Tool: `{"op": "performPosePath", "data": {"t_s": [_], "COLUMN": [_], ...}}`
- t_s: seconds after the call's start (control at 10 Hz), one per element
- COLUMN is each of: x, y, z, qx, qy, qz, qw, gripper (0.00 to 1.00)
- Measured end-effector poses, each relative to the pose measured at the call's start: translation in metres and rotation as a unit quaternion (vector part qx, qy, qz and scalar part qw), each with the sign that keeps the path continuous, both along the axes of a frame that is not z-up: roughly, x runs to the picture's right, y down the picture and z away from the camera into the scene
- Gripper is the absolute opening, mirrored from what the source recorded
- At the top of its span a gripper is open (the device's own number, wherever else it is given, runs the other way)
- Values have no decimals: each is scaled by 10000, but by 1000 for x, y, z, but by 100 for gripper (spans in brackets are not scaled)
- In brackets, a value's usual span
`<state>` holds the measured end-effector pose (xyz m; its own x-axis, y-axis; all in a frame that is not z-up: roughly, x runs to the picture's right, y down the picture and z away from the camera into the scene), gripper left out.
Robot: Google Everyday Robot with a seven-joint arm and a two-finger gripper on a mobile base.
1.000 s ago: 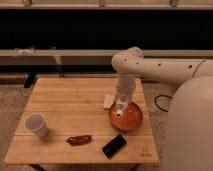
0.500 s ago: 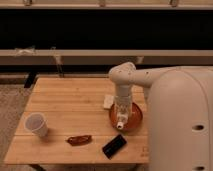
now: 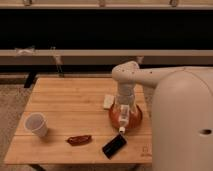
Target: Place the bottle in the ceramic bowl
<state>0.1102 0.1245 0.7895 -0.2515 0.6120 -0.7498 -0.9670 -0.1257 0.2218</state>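
The orange-red ceramic bowl sits on the right side of the wooden table. My gripper is directly over the bowl, pointing down, at the end of the white arm. It is open above the slim white bottle, which is in the bowl below it. The bottle's lower end shows over the bowl's front rim. The bottle's upper part is hidden by the gripper.
A small white block lies just left of the bowl. A black flat object and a red-brown packet lie near the front edge. A white paper cup stands at the left. My white body fills the right.
The gripper has come down over the bowl with the bottle. The arm has folded in and my body now takes up more of the right side.
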Motion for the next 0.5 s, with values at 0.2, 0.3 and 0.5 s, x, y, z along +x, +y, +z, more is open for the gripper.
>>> {"op": "performPosePath", "data": {"t_s": [0.2, 0.3, 0.5], "x": [-7, -13, -31], "y": [-23, -31, -41], "z": [-23, -29, -33], "qx": [234, 328, 455], "qy": [-248, -432, -750], "qz": [-73, -160, -292], "qw": [9994, 9984, 9957], "gripper": [80, 80, 80]}}
